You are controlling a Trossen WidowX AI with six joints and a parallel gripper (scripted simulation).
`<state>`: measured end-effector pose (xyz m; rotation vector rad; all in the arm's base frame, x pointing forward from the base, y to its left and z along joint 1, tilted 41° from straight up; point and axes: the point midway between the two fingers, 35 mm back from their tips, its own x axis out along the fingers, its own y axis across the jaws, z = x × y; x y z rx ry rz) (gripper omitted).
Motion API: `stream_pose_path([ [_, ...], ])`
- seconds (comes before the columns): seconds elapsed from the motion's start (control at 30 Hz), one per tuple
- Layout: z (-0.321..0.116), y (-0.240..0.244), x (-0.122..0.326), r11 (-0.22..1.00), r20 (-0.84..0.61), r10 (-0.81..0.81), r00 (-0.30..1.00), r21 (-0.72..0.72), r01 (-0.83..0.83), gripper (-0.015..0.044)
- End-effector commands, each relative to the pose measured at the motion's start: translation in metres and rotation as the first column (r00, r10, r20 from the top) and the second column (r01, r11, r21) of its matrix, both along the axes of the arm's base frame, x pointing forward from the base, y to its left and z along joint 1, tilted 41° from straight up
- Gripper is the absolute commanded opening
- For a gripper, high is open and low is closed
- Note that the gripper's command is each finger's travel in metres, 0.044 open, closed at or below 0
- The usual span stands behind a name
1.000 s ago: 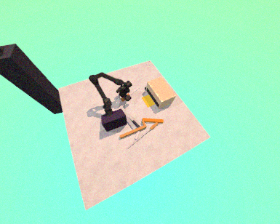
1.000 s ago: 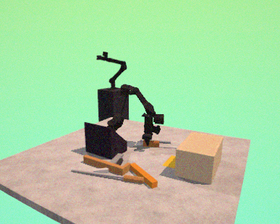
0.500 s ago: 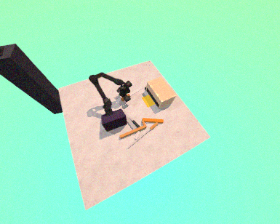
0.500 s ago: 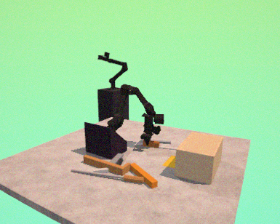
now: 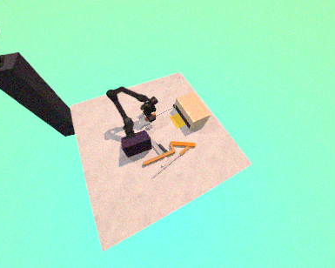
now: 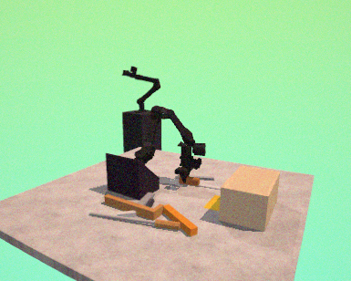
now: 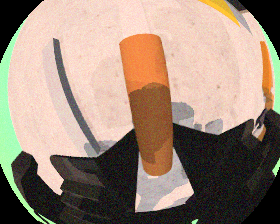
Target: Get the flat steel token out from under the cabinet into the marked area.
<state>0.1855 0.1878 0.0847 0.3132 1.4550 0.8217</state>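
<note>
My gripper [image 5: 150,117] [image 6: 184,179] [image 7: 152,129] is shut on the orange handle [image 6: 190,181] [image 7: 146,60] of a thin tool, low over the table. Its thin rod [image 5: 164,111] [image 6: 209,186] runs towards the cabinet [image 5: 194,106] [image 6: 243,202], a tan box with a dark strip low on its front. The rod's far end is at the cabinet front's far end; whether it reaches under is unclear. The yellow marked area [image 5: 177,121] [image 6: 212,203] [image 7: 222,7] lies in front of the cabinet. I cannot make out the steel token in any view.
A grey bar [image 6: 206,179] [image 7: 71,95] lies beside the held handle. Nearer the arm's dark base [image 5: 137,144] [image 6: 127,178] lie an angled orange piece [image 5: 158,157] [image 6: 129,203] and a thin rod with an orange handle [image 5: 184,150] [image 6: 167,224]. A dark pedestal [image 5: 32,89] [image 6: 136,130] carries another arm.
</note>
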Motion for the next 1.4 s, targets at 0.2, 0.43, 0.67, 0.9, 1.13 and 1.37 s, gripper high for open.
stream_pose_path([
  [0.2, 0.0012, -0.0001, 0.0007, 0.998, -0.051, -0.065, 0.997, -0.008, 0.065, 0.0000],
  [0.43, 0.0011, -0.0001, 0.0007, 0.994, -0.087, -0.107, 0.990, -0.016, 0.106, 0.0000],
  [0.67, 0.0011, -0.0002, 0.0007, 0.989, -0.123, -0.148, 0.981, -0.025, 0.146, 0.0000],
  [0.9, 0.0000, -0.0001, 0.0000, 0.990, -0.122, -0.142, 0.982, -0.026, 0.140, 0.0105],
  [1.13, 0.0002, 0.0000, 0.0001, 0.989, -0.125, -0.145, 0.981, -0.026, 0.143, 0.0200],
  [1.37, -0.0008, 0.0006, -0.0004, 0.989, -0.123, -0.148, 0.981, -0.025, 0.146, 0.0270],
])
